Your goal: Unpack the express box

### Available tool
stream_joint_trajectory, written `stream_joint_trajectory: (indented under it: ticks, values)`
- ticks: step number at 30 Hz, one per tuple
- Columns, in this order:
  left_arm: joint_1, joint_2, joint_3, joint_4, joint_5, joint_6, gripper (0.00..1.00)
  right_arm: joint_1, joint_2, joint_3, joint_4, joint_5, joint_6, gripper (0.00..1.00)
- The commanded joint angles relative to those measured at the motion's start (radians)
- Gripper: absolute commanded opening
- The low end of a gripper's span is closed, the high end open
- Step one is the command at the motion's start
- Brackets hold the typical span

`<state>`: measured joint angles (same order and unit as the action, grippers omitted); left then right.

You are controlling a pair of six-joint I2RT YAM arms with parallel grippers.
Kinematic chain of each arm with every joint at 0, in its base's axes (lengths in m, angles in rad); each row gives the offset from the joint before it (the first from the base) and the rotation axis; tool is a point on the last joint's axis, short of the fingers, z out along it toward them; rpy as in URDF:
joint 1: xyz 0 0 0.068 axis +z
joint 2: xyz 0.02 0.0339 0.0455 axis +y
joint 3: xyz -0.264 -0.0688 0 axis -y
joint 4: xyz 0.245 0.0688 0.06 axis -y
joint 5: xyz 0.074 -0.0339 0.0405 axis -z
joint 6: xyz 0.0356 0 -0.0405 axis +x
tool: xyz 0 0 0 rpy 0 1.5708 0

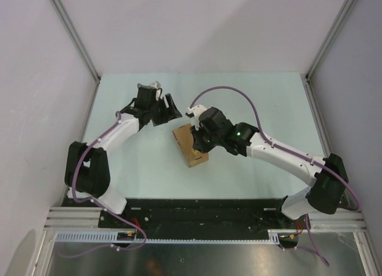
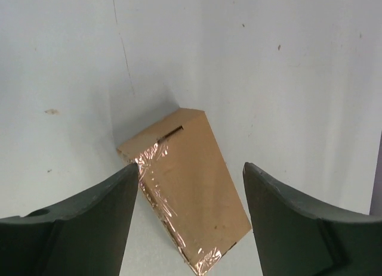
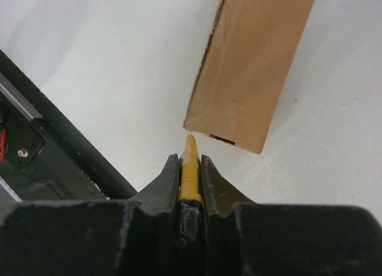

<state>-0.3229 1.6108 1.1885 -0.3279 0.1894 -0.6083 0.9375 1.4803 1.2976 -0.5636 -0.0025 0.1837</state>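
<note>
Brown cardboard express box (image 2: 194, 180) should be pinned by open left gripper (image 2: 191, 167); clear tape (image 2: 167, 210) slit shallowly by yellow-black knife (image 3: 190, 168) clenched in right gripper (image 3: 190, 164).

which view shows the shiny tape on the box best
Left wrist: the tape runs along the box edge, unblocked. The top view is too far to show it; the right wrist view shows only plain cardboard.

express box (image 1: 190, 146) sits in the middle of the table (image 1: 256, 103), left gripper (image 1: 169, 112) just behind it, knife (image 3: 190, 166) in the right gripper (image 3: 190, 164) over it.
</note>
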Motion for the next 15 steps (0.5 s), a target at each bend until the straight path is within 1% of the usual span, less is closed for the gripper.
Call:
stream_joint_trajectory:
  ticks: [1, 2, 4, 5, 7, 8, 15]
  values:
    - [-0.007, 0.003, -0.078, 0.003, 0.077, 0.050, 0.75, 0.012, 0.021, 0.002, 0.134, 0.001, 0.010, 0.00]
    - [-0.008, 0.023, -0.092, 0.004, 0.090, 0.054, 0.72, 0.017, 0.031, 0.000, 0.192, 0.056, 0.011, 0.00]
    - [-0.008, 0.052, -0.098, 0.003, 0.139, 0.070, 0.63, 0.032, 0.063, -0.001, 0.250, 0.099, 0.025, 0.00]
    - [-0.010, 0.082, -0.101, 0.003, 0.149, 0.076, 0.61, 0.037, 0.077, -0.001, 0.302, 0.123, 0.022, 0.00]
    - [-0.011, 0.103, -0.102, 0.003, 0.147, 0.090, 0.56, 0.050, 0.095, -0.001, 0.346, 0.169, 0.019, 0.00]
    - [-0.011, 0.112, -0.107, 0.003, 0.142, 0.096, 0.56, 0.055, 0.119, -0.001, 0.382, 0.199, 0.023, 0.00]
    - [-0.011, 0.138, -0.122, 0.003, 0.130, 0.128, 0.54, 0.057, 0.230, -0.001, 0.510, 0.265, 0.066, 0.00]
